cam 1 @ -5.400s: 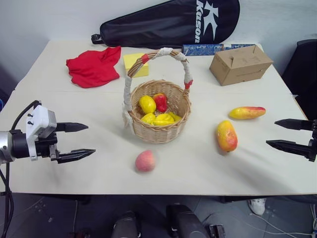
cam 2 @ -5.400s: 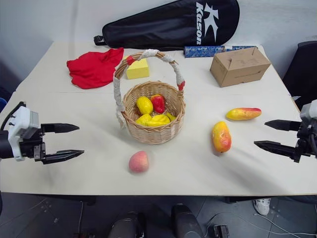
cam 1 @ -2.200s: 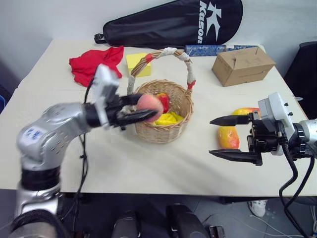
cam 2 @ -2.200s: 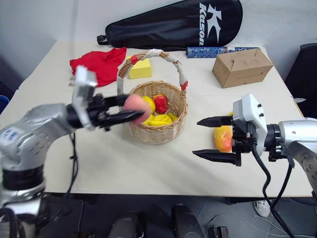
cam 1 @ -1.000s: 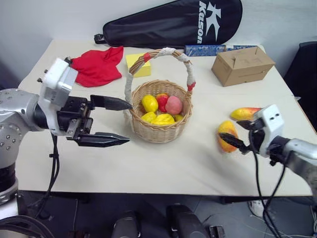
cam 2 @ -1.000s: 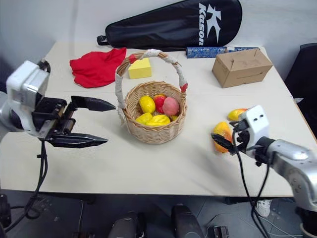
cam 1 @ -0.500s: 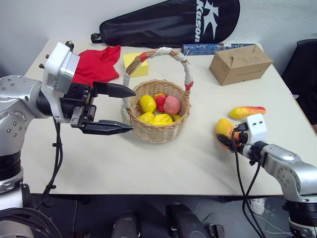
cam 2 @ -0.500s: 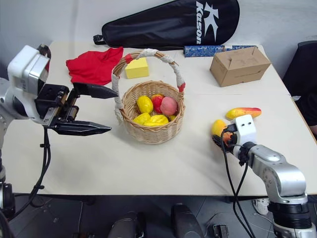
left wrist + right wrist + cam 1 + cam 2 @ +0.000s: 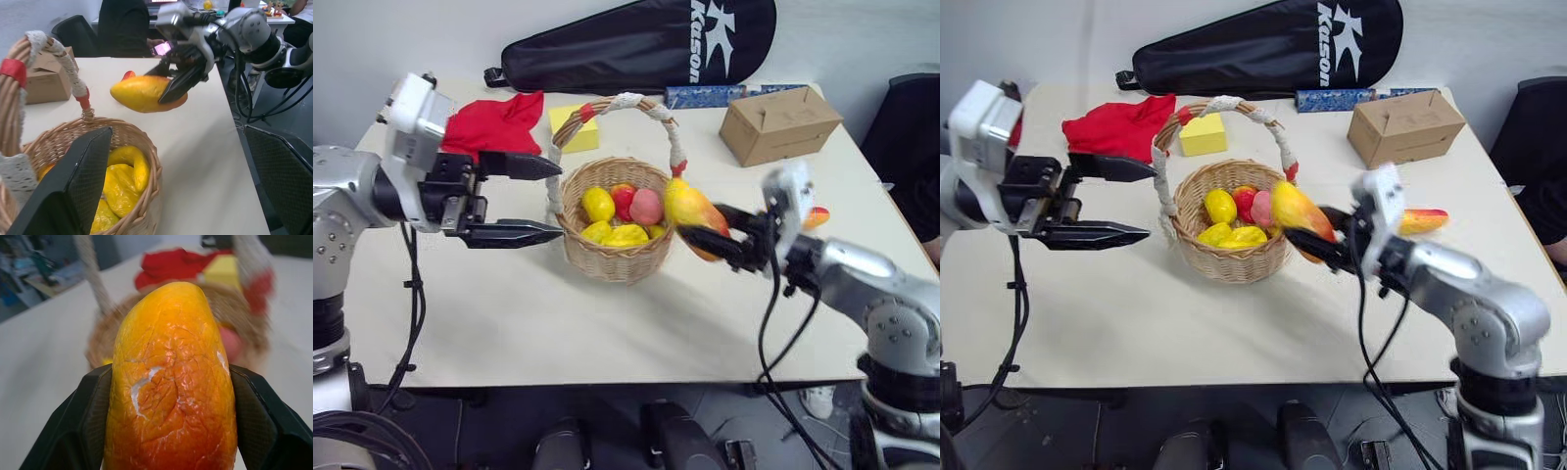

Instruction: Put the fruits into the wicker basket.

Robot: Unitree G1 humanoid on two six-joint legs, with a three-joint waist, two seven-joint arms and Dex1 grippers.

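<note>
On the far left, the left gripper point(image 9: 540, 199) is hanging above the bench point(image 9: 607, 323) just beside the wicker basket point(image 9: 612, 257), and its jaws are spread wide with nothing between them. It is probably waiting there off to the side so the basket mouth is free for the other arm. Behind it on the bench, a red cloth point(image 9: 499, 122) and a yellow block point(image 9: 570, 125) are lying near the back; these are not fruit, so they are likely being left alone.

In the middle, the basket is sitting upright with its tall handle point(image 9: 625, 103) arching over it. The small pink peach point(image 9: 647, 207) is resting inside with some yellow and red pieces, so that fruit looks done.

To the right of the basket, the right gripper point(image 9: 1304, 238) is pinching the plump mango point(image 9: 1299, 217) up in the air, off the bench. The mango is sitting between the two jaws, one on each side of its fat middle, with its rounded end poking out past the tips toward the basket. It is at the basket's right rim, close to the handle's foot, not yet over the opening.

Farther right, the slimmer mango point(image 9: 1422, 219) is lying on the bench, well apart from the basket and half hidden behind the right arm. It looks like the last fruit to fetch. A brown cardboard box point(image 9: 780, 122) is standing behind it
</note>
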